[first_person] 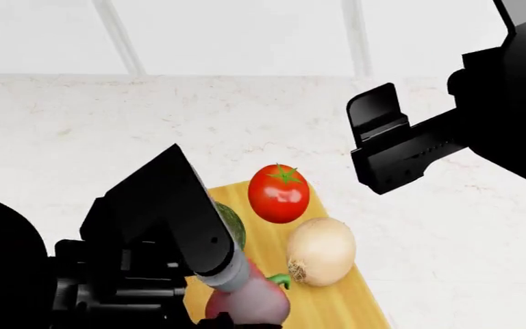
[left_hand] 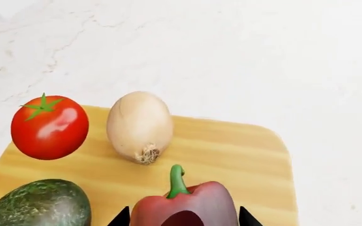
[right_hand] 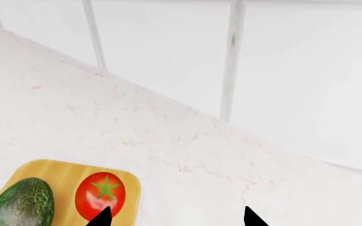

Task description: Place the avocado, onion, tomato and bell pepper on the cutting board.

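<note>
The cutting board (left_hand: 231, 150) lies on the white counter. On it are the tomato (left_hand: 49, 127), the onion (left_hand: 140, 125) and the avocado (left_hand: 39, 205). My left gripper (left_hand: 184, 219) is shut on the bell pepper (left_hand: 187, 205), stem pointing at the onion, low over the board's near end. In the head view the bell pepper (first_person: 249, 301) shows under my left arm, beside the onion (first_person: 320, 250), the tomato (first_person: 279, 193) and a sliver of avocado (first_person: 233, 226). My right gripper (right_hand: 176, 217) is open and empty, raised above the counter to the right of the tomato (right_hand: 99, 195).
The white marble counter (first_person: 427, 226) runs around the board to a white tiled wall (first_person: 244, 34) at the back. My right arm (first_person: 409, 147) hangs above the counter, right of the board.
</note>
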Motion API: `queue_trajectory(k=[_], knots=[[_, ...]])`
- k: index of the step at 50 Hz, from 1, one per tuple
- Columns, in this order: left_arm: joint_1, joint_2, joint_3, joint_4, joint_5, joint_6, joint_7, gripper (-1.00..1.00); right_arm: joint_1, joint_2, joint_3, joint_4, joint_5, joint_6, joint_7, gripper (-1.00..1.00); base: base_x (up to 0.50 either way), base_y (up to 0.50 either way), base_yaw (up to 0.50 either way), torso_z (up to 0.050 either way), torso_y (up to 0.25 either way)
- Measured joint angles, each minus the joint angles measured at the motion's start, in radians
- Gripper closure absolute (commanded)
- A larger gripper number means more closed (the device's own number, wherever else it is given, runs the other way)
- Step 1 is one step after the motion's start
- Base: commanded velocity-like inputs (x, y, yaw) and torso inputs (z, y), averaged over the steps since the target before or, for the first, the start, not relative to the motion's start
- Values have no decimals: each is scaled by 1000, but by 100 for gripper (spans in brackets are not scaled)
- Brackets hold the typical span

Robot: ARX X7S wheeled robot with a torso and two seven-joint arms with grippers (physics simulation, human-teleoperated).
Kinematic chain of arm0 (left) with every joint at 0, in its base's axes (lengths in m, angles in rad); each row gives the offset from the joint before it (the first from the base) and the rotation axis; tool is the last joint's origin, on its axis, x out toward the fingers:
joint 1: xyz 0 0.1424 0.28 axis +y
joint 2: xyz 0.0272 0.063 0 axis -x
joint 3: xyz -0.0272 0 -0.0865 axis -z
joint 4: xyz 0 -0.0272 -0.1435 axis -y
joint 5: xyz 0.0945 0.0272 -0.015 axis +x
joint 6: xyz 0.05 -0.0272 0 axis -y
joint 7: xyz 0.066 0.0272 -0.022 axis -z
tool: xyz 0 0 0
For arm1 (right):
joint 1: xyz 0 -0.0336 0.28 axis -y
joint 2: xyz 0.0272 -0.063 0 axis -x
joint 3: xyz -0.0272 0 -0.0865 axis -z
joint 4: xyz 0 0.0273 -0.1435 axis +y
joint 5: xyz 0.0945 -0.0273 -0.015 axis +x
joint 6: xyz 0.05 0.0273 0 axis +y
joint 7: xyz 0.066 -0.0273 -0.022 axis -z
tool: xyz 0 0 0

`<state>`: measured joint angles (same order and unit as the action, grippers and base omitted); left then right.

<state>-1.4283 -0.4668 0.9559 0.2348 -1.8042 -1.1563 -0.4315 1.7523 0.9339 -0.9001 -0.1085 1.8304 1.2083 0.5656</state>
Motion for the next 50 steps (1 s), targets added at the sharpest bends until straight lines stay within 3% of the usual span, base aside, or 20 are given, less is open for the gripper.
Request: queue_trajectory(k=[5,6,15,26,38,50], knots=[[16,13,10,-23,39,11,20,100,-5,5,0,-3,0,-3,-1,-100,0,0,0,0,0],[19,15,11,-26,44,13,22,-100,-5,6,0,-3,-1,-4,-1,-100,0,0,0,0,0],[20,21,12,-21,19,25,-12,-100,-5,7,-1,-3,-3,-5,-4,-100,0,0,0,0,0],[-23,-10,-15,78,-137,52,-127,-100,-1,12,-2,-6,3,-4,1,-100,0,0,0,0,0],[-72,-108,-97,188,-245,87,-186,-100,1,35,11,-41,46,-21,36,-100,0,0,0,0,0],[-92,-224,-204,193,-173,102,-129,-100,-4,129,67,-226,197,-118,171,-100,0,0,0,0,0]])
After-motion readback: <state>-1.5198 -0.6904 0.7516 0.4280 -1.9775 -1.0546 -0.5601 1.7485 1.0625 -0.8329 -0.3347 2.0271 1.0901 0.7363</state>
